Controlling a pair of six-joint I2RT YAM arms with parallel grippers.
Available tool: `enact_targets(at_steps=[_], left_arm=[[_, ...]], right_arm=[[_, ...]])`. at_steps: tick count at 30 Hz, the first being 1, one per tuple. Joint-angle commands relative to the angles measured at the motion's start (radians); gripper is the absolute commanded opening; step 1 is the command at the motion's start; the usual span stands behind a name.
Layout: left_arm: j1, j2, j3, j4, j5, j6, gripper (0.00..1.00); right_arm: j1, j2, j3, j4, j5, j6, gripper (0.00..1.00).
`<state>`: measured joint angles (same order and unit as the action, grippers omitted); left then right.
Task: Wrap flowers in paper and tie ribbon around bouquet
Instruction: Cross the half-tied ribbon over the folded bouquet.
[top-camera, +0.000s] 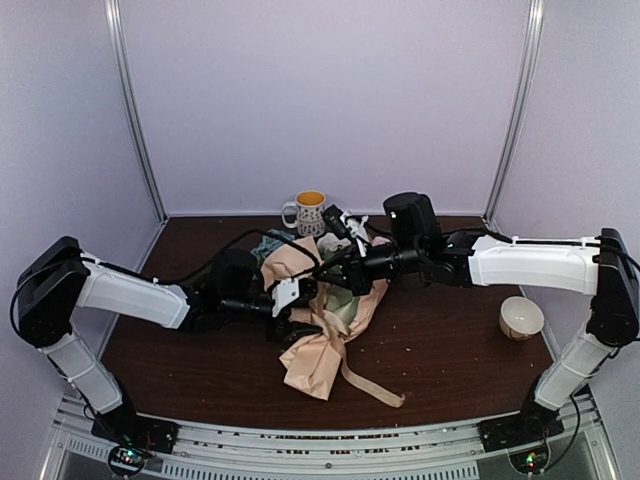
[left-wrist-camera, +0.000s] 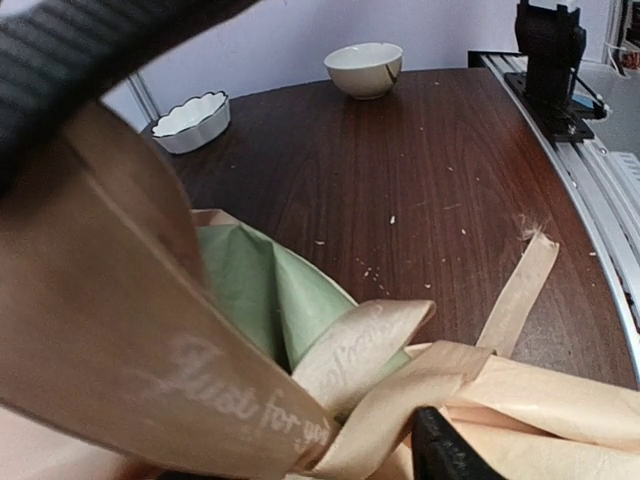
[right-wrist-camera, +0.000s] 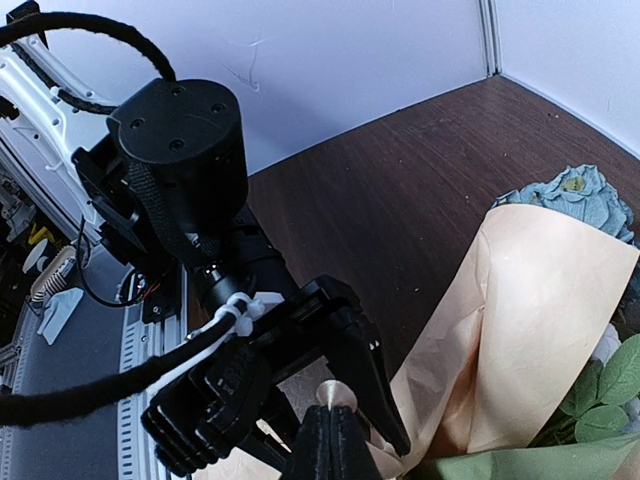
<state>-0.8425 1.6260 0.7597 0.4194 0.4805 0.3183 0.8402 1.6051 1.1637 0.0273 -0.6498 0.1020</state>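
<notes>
Working from the near edge, we find the ribbon (top-camera: 375, 388) tail loose on the table (top-camera: 450, 370), then the bouquet (top-camera: 325, 335) at mid-table with paper (top-camera: 300, 370) already around the flowers (right-wrist-camera: 575, 195), the left claw (top-camera: 305, 300) spread about a ribbon loop, and the right claw (right-wrist-camera: 333, 420) pressed together just beyond, so tying is still to do.

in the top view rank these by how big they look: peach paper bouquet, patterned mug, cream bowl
1. Peach-tan paper-wrapped bouquet: clearly the largest.
2. White patterned mug and cream round bowl: these look about alike, so I can't rank one above the other.
</notes>
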Motion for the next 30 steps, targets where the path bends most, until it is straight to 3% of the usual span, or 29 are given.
enact_targets(at_steps=[1,5,12,14,17,21,23,26,30], left_arm=[[0.022,-0.005,-0.002,-0.037,0.090,0.015,0.63],[0.037,0.012,0.028,-0.064,0.125,0.012,0.62],[0.040,0.069,0.109,-0.155,0.159,0.024,0.47],[0.040,0.079,0.125,-0.172,0.157,0.024,0.35],[0.040,0.075,0.117,-0.159,0.153,0.021,0.04],[0.040,0.045,0.066,-0.104,0.143,0.015,0.00],[0.040,0.035,0.050,-0.085,0.137,0.012,0.00],[0.038,0.024,0.029,-0.058,0.119,0.004,0.00],[0.037,-0.009,-0.027,0.038,0.069,-0.005,0.00]], right_arm=[[0.005,-0.044,-0.010,0.028,-0.005,0.007,0.00],[0.008,-0.042,-0.009,0.027,-0.007,0.008,0.00],[0.016,-0.037,-0.013,0.036,-0.009,0.017,0.00],[0.022,-0.037,-0.017,0.049,-0.014,0.025,0.00],[0.029,-0.030,-0.010,0.054,-0.031,0.036,0.00],[0.031,-0.034,-0.019,0.056,-0.026,0.045,0.00],[0.032,-0.048,-0.027,0.044,-0.008,0.042,0.06],[0.030,-0.076,-0.030,-0.015,0.037,0.020,0.28],[0.012,-0.116,-0.031,-0.157,0.120,-0.017,0.45]])
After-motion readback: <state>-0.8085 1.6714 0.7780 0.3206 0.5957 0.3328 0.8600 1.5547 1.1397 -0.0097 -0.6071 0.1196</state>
